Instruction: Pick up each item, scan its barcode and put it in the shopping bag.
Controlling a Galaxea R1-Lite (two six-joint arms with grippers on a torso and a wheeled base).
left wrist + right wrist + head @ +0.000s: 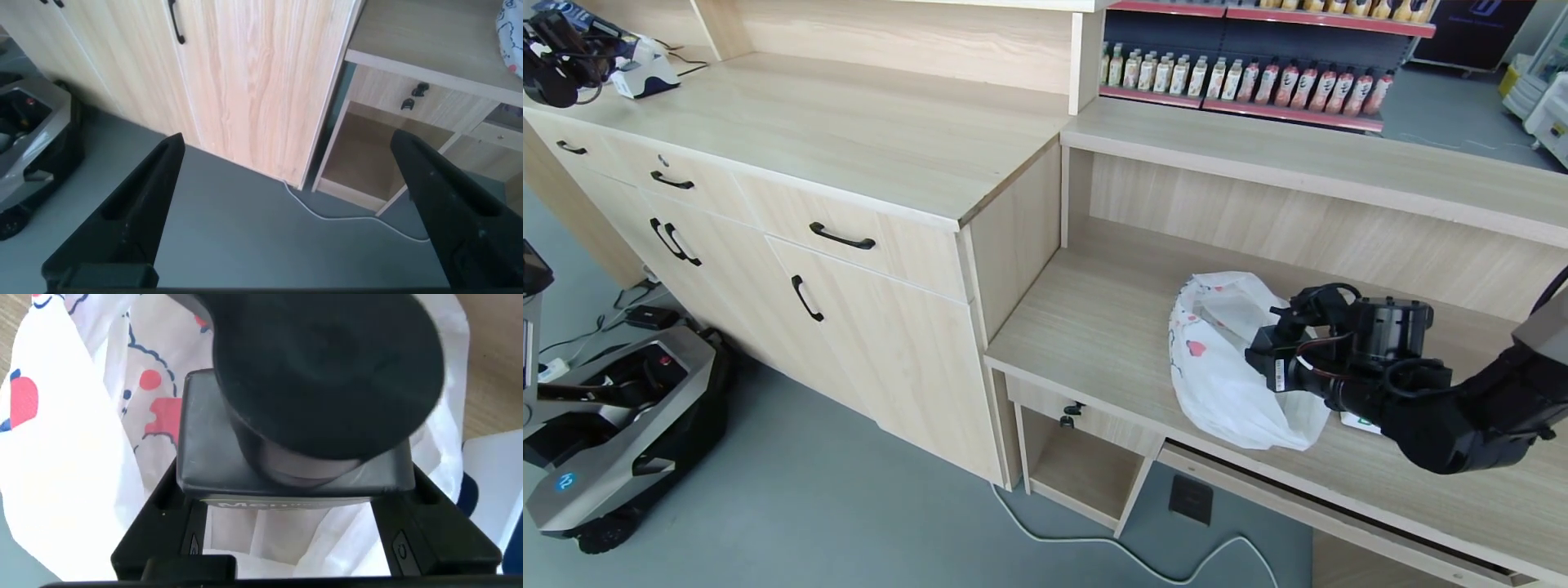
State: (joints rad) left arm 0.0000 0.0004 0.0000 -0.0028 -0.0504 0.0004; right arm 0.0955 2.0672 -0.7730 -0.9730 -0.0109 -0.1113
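Note:
A white shopping bag (1225,367) with red and blue prints lies on the low counter (1094,318). My right gripper (1278,347) is at the bag's open side, shut on a dark grey item with a round black cap (327,367). In the right wrist view the right gripper (296,498) clamps the item's boxy body from both sides over the bag's opening (98,416). My left gripper (286,212) hangs open over the grey floor in front of the cabinet, with nothing between its fingers (122,220).
A small white and green pack (1360,422) lies on the counter under my right arm. A white device (645,69) with cables stands on the tall counter at the far left. Drink shelves (1241,82) stand behind. A cable (1094,539) runs over the floor.

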